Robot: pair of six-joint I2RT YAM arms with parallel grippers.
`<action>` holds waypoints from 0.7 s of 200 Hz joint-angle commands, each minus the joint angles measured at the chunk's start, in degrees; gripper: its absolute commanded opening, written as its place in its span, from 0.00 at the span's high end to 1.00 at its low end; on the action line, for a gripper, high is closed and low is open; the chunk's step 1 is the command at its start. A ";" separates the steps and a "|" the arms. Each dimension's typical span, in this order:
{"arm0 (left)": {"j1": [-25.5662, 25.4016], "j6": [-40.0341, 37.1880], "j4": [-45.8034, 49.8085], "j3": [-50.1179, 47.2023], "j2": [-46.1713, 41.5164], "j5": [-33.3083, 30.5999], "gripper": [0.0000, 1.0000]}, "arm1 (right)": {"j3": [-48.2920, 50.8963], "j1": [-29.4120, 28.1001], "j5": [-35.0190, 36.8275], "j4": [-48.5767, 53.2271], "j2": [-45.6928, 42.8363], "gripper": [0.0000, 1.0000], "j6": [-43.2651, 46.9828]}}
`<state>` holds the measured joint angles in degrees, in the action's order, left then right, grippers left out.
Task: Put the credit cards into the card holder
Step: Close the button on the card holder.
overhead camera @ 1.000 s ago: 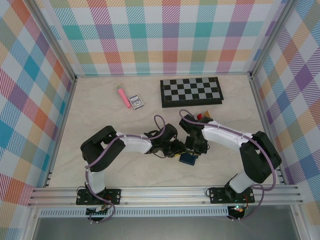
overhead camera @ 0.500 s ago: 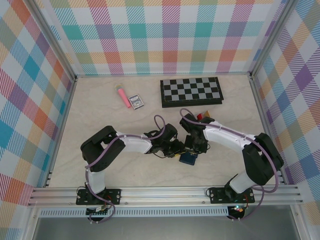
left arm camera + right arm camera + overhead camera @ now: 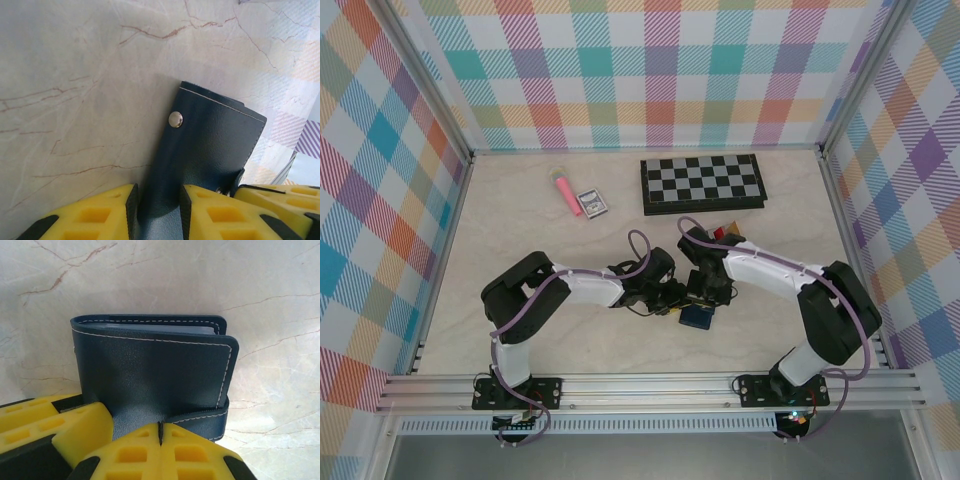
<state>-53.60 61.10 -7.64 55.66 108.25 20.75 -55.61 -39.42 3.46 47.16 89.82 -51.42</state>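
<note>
Both arms meet at the navy card holder (image 3: 150, 370), just below centre of the overhead frame, on or just above the bench (image 3: 520, 230). The left gripper (image 3: 157, 210) clamps the folded spine side between its yellow pads, apparently to anchor the wallet. The right gripper (image 3: 160, 440) is closed pad to pad on the lower edge by the strap, which we judge is meant to pull the covers apart. The holder is folded, and we see no card in it. The credit cards (image 3: 720, 233), red among them, wait just above the right arm.
</note>
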 commanded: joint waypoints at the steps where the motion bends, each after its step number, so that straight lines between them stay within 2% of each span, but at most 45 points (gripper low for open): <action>1: -1.59 0.42 3.26 -1.42 1.27 2.87 0.70 | 0.55 0.04 -1.00 -1.08 0.61 1.00 0.76; 60: -1.59 0.34 3.68 -1.08 1.35 2.80 0.70 | 1.80 0.04 -0.72 -1.03 1.22 1.00 0.46; 140: -1.51 0.42 3.68 -0.99 1.62 2.88 0.70 | 8.11 0.64 -1.07 -6.26 3.08 1.00 -0.96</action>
<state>-53.58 61.12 -7.53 55.66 108.25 20.71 -51.94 -38.83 2.68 42.33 89.30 -51.68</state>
